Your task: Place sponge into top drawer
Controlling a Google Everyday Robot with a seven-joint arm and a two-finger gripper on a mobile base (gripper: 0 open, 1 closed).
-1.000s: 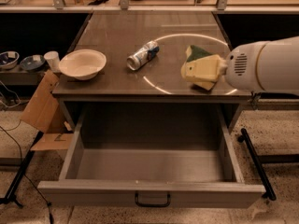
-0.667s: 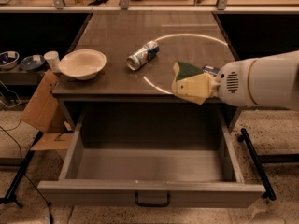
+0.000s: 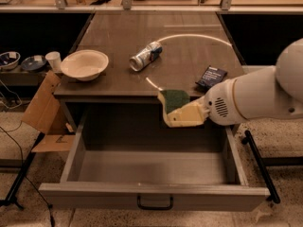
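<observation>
A robot arm's gripper (image 3: pixel 174 113) hangs over the open top drawer (image 3: pixel 94 196), pinching the sponge (image 3: pixel 176 100) in its cream-coloured tip, with the dark green scouring face turned upward and toward the camera. The sponge is in the air at the front edge of the brown table (image 3: pixel 118 32), above the rear part of the drawer cavity and not touching the drawer floor. The arm's bulky white housing reaches in from the right side of the view. The grey drawer is pulled well out beneath the tabletop, its plain front panel carrying a small dark handle (image 3: pixel 155 203) at centre. On the tabletop, a cream bowl (image 3: pixel 84 64) sits near the left edge, a drinks can (image 3: pixel 145 56) lies on its side near the middle, and a flat dark blue packet (image 3: pixel 211 77) rests near the right front corner, just behind the arm. A piece of cardboard (image 3: pixel 42 103) leans against the table's left side.
</observation>
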